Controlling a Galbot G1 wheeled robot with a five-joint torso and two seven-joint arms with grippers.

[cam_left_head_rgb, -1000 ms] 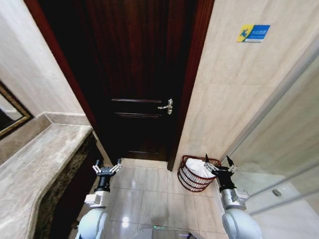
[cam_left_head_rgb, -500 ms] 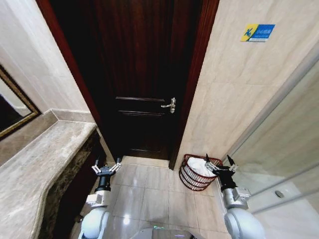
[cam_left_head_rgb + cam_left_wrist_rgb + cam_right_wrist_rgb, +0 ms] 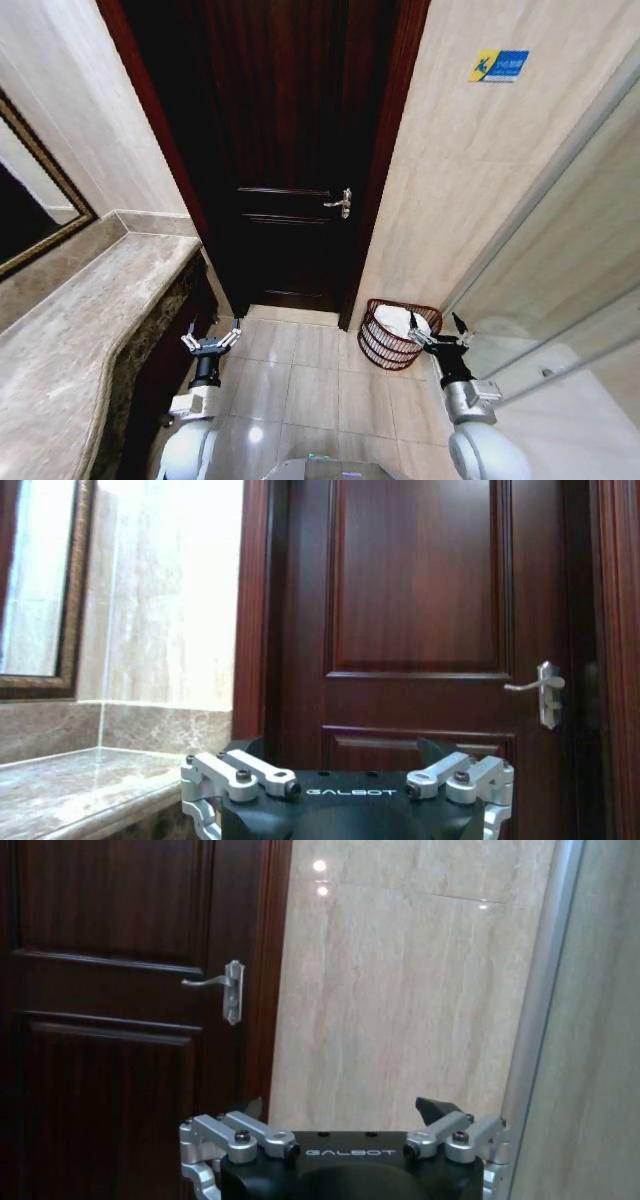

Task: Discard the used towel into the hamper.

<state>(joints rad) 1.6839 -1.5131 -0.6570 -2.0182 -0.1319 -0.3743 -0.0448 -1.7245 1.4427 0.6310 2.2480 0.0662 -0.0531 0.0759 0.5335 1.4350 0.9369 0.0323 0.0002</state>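
The hamper (image 3: pixel 372 340), a small round reddish-brown wire basket, stands on the floor in the corner between the door frame and the tiled wall. A white towel (image 3: pixel 406 322) lies inside it. My right gripper (image 3: pixel 440 335) is open and empty, held up just right of the hamper's rim. My left gripper (image 3: pixel 211 340) is also open and empty, over the floor tiles beside the counter. In the wrist views, the left gripper (image 3: pixel 340 747) faces the door and the right gripper (image 3: pixel 343 1107) faces the door edge and wall.
A dark wooden door (image 3: pixel 290 150) with a metal handle (image 3: pixel 340 203) is shut straight ahead. A marble counter (image 3: pixel 90 330) runs along the left under a framed mirror (image 3: pixel 30 215). A glass partition (image 3: pixel 560 300) stands on the right. Beige floor tiles (image 3: pixel 310 385) lie between.
The whole head view has shifted, so the camera moved; the counter and mirror now sit further into the picture. Both arms keep the same pose with open grippers, and the towel stays in the hamper.
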